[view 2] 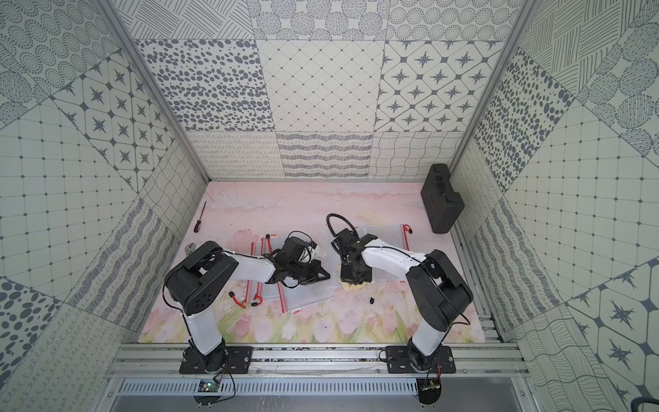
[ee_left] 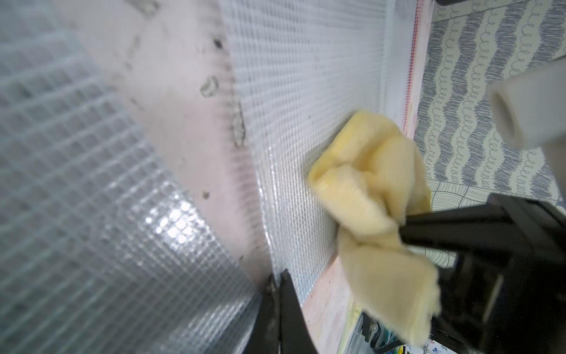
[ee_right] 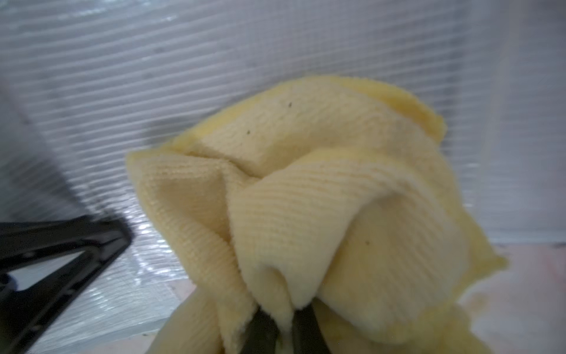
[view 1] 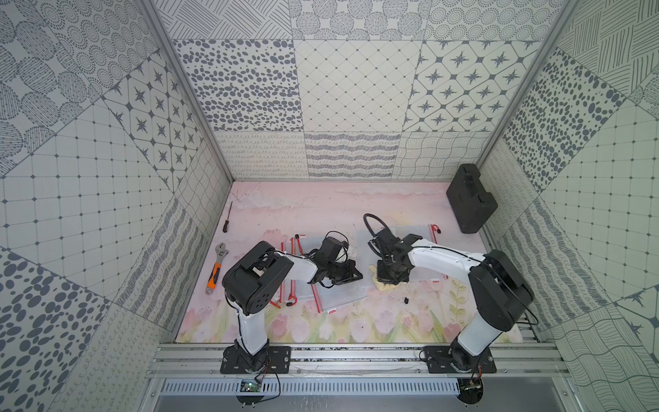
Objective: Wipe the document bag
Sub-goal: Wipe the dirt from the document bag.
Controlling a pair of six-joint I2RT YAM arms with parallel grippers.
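Tabletop (view 1: 321, 207) in pink with a printed flower border fills the floor of the patterned booth. At its far right corner a black case (view 1: 470, 198) leans against the wall.

On the left side, partly under the left arm, lies a loose heap of bags (view 1: 338, 296), clear mesh with red zips, overlapping at angles. Just right of the heap, apart from it by a strip of bare pink, the document bag (view 1: 420, 233) lies flat at centre right, its red zip along the far-right edge; both top views show it (view 2: 385, 232) mostly covered by the right arm.

A yellow cloth (ee_right: 306, 199), bunched into folds, rests on the near edge of this bag and spills onto the table (view 1: 387, 285). The right gripper (ee_right: 280, 325) points down with its fingers pinching a gathered fold of the cloth.

The left gripper (ee_left: 277, 282) has its fingers pressed together with nothing between them; the tips sit at the bag's near left corner, contact unclear.

Along the left wall lie an orange-handled wrench (view 1: 217, 267) and, farther back, a thin screwdriver (view 1: 227, 217).
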